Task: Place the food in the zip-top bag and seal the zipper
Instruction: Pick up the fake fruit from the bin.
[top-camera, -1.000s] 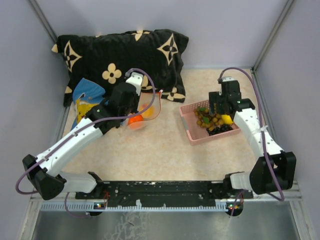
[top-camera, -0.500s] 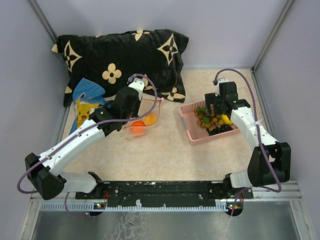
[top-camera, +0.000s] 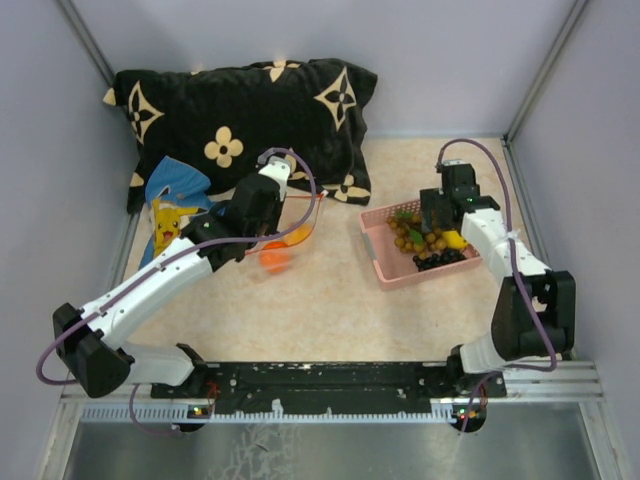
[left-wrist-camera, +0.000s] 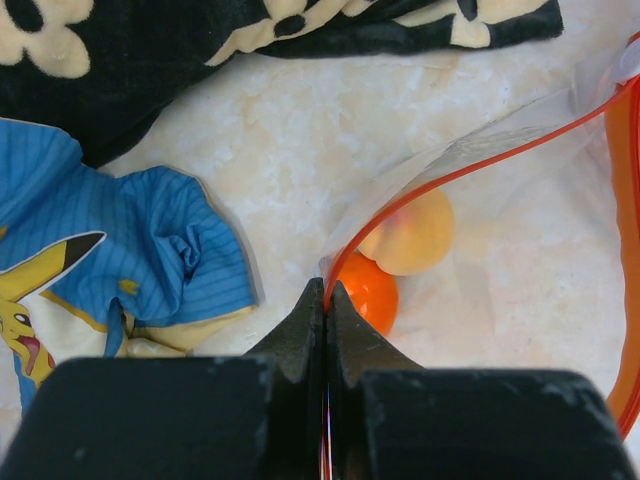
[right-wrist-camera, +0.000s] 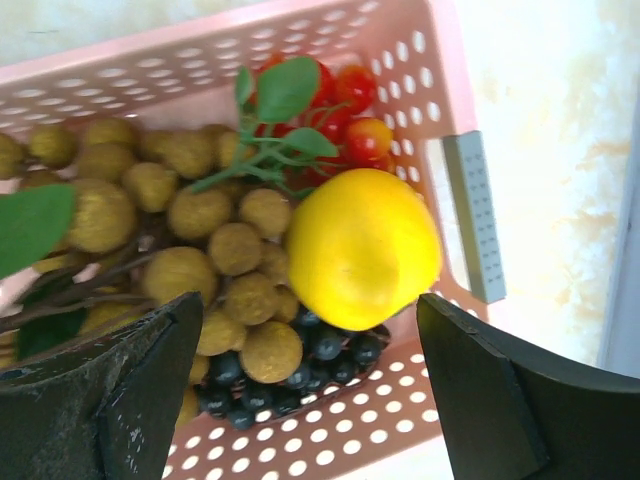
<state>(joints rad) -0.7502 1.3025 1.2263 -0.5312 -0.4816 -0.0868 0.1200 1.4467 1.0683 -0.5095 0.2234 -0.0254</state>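
The left jaws are pinched shut on the zipper (left-wrist-camera: 450, 165) at the corner of the zip-top bag (left-wrist-camera: 520, 250), low centre of the left wrist view. An orange citrus (left-wrist-camera: 368, 292) and a paler fruit (left-wrist-camera: 412, 235) lie inside the bag. The right jaws gape wide and empty over the lemon (right-wrist-camera: 363, 248) and tan balls (right-wrist-camera: 215, 245) in the pink basket (right-wrist-camera: 400, 60). Most of the food is not yet bagged, and the sealing is undone.

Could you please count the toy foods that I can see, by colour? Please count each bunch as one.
Orange fruit, in the bag: 1
Pale peach fruit, in the bag: 1
Yellow lemon, in the basket: 1
Brown ball bunch: 1
Red tomato bunch: 1
Dark berry bunch: 1
Total: 6
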